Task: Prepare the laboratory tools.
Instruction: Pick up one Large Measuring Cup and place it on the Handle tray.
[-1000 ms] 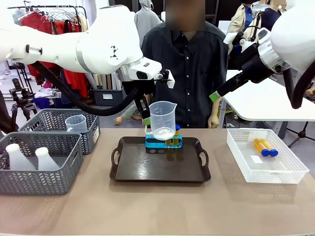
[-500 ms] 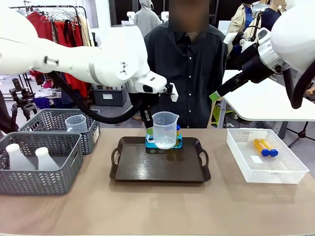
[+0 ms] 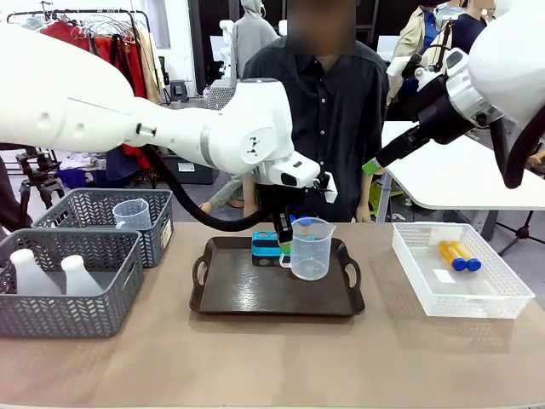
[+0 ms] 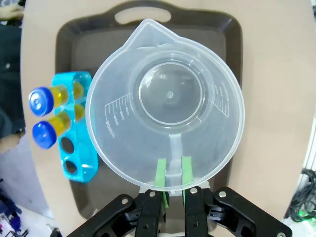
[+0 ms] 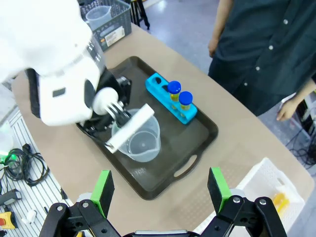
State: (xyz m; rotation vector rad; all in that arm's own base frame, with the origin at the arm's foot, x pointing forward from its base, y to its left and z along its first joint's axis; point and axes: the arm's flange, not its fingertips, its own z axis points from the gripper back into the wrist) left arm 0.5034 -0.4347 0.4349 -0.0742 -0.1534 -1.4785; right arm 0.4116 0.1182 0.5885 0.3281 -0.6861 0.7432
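Left gripper (image 4: 172, 174) pinching handle of measuring beaker (image 3: 312, 249); beaker upright, spout pointing away from wrist. Beaker low over dark tray (image 3: 247, 300), just beside blue rack (image 3: 265, 248), toward robot's right; contact with tray unclear. Straight-down drop looks clear of rack. Right gripper (image 5: 160, 190) spread, empty, high above, farther off.

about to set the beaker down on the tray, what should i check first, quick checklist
1. Left claw grip on the beaker handle: ok, pads clamp it.
2. Beaker upright: ok.
3. Beaker clear of the blue rack: ok, apart in the right wrist view.
4. Tray bare beneath the beaker: ok.
5. Beaker base touching the tray: cannot tell.
6. Right claw out of the way: ok, open, high above.
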